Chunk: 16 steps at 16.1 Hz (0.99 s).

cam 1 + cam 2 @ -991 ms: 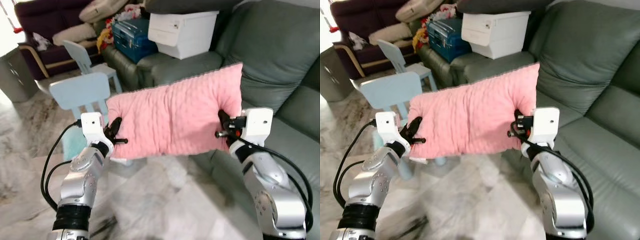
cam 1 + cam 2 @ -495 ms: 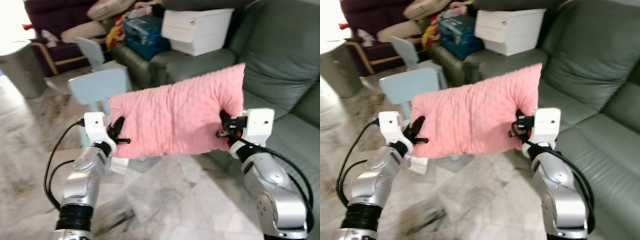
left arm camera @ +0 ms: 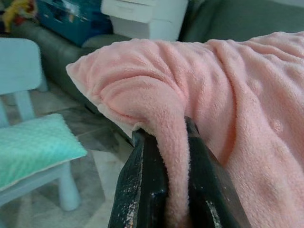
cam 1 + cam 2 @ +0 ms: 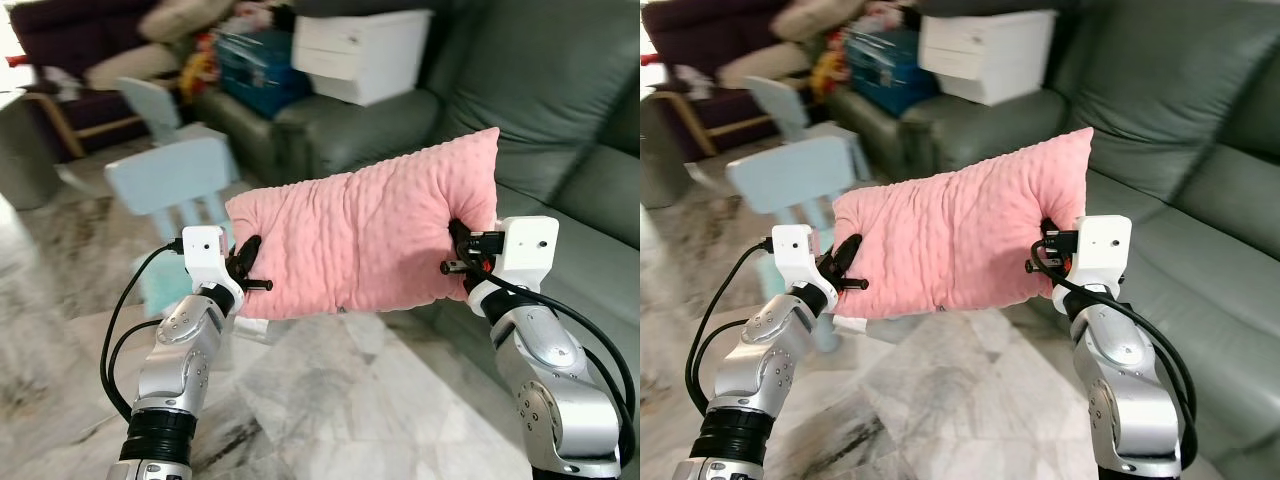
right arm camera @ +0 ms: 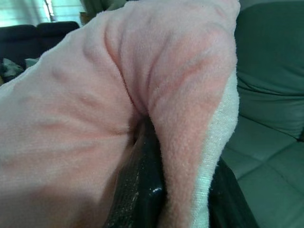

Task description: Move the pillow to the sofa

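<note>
Pink fleece pillow (image 4: pixel 360 240) hangs in the air before the grey-green sofa (image 4: pixel 560 110), stretched between both pincers. Left wrist view: the left pincer (image 3: pixel 166 190) is clamped on a pillow fold. Right wrist view: the right pincer (image 5: pixel 180 190) pinches the other edge.

We carry a pink pillow toward a grey-green sofa

The pillow (image 4: pixel 360 240) is pink, plush and dimpled, stretched lengthwise across the middle of the frame, its right end raised higher than its left, clear of the floor. Our left gripper (image 4: pixel 248 272) pinches a fold at its left edge and our right gripper (image 4: pixel 458 245) pinches its right edge. The sofa (image 4: pixel 560 150), dark grey-green with padded cushions, fills the upper right of the frame behind and beside the pillow.
</note>
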### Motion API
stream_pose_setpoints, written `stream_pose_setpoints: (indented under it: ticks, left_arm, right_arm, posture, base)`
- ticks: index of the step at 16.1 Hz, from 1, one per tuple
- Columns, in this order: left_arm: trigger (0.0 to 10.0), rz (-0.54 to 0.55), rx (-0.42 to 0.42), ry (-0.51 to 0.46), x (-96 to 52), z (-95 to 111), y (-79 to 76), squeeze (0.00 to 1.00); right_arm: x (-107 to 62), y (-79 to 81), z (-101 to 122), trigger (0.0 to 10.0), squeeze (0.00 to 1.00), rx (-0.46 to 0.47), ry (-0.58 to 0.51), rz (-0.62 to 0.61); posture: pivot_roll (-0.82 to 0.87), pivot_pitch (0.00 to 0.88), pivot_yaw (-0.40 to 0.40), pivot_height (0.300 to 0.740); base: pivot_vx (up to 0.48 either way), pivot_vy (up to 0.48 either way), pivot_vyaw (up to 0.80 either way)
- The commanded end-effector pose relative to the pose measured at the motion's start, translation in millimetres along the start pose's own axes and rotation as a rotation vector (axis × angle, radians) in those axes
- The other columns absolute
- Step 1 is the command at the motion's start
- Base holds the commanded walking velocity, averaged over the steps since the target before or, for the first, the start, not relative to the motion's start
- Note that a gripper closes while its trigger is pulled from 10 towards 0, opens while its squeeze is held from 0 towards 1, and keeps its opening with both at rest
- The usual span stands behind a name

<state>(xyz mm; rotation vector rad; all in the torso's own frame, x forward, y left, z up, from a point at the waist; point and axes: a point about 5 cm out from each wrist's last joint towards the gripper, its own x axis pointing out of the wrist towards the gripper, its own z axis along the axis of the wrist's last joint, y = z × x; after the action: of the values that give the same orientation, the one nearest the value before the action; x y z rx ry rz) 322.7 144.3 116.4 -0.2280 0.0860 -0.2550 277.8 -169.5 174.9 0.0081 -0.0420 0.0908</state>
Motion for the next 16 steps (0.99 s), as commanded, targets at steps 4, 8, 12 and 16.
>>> stream_pose_setpoints:
  ticks: [4, 8, 12, 16]
  left_arm:
    - [10.0, -0.013, 0.016, -0.016, 2.1, 5.9, 1.2, 0.00]
    - [10.0, -0.028, 0.009, -0.013, 2.3, 5.7, 0.5, 0.00]
    - [10.0, -0.044, 0.000, -0.013, 1.0, 5.1, -0.5, 0.00]
    - [10.0, -0.049, -0.006, -0.011, -0.2, 4.6, -1.0, 0.00]
  right_arm:
    - [0.7, 2.0, 7.4, 10.0, 0.00, 0.002, -0.030, 0.011]
    - [0.6, 2.5, 7.3, 10.0, 0.00, 0.001, -0.029, 0.012]
    - [0.4, 2.4, 7.1, 10.0, 0.00, 0.002, -0.028, 0.012]
    - [-0.1, 3.0, 6.2, 10.0, 0.00, 0.005, -0.027, 0.014]
  posture:
    - [-0.26, 0.000, 0.064, 0.740]
    - [-0.26, 0.000, 0.065, 0.740]
    - [-0.26, 0.000, 0.065, 0.740]
    - [-0.26, 0.000, 0.064, 0.740]
  base:
    - [0.000, 0.000, -0.77]
    - [0.000, 0.000, -0.80]
    - [0.000, 0.000, -0.80]
    - [0.000, 0.000, -0.80]
